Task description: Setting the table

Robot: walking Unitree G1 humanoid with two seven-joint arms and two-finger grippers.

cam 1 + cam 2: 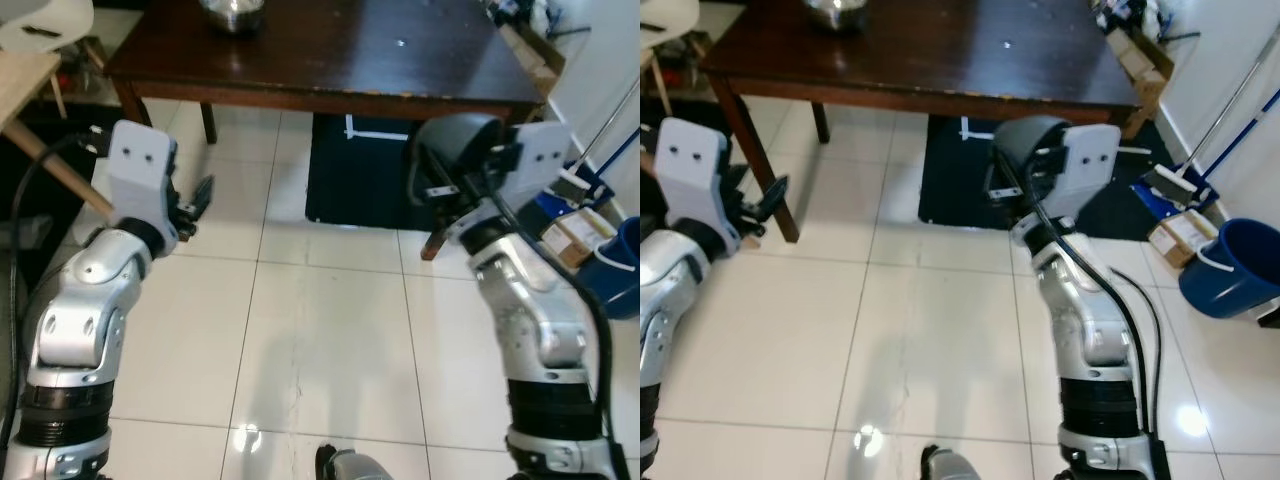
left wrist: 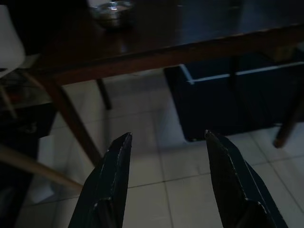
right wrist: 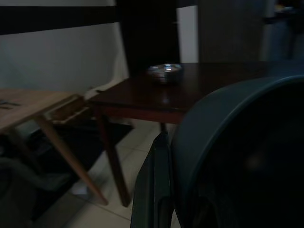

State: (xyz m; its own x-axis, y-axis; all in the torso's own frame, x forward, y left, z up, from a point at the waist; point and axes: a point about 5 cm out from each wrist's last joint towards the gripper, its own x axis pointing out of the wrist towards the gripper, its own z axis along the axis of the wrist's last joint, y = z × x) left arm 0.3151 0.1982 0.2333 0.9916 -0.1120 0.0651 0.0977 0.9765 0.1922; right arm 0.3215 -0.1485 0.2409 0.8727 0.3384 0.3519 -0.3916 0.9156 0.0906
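Observation:
In front of me stands a dark wooden table (image 1: pixel 350 60) with a shiny metal bowl (image 1: pixel 232 15) at its far left. My right gripper (image 1: pixel 450 182) is raised below the table's near right edge, shut on a dark grey bowl (image 1: pixel 455 145) held on its side. In the right wrist view the grey bowl looms large beside one black finger (image 3: pixel 152 190). My left gripper (image 1: pixel 195 205) hovers over the floor near the table's left front leg, open, with nothing between its fingers (image 2: pixel 114 171).
A dark blue mat (image 1: pixel 360 170) lies under the table. A blue bucket (image 1: pixel 1230 265), mop handles and a cardboard box (image 1: pixel 1175 240) stand at the right. A light wooden table (image 1: pixel 30 80) and a white chair (image 1: pixel 40 25) are at the left. White tiled floor (image 1: pixel 320 330) lies between.

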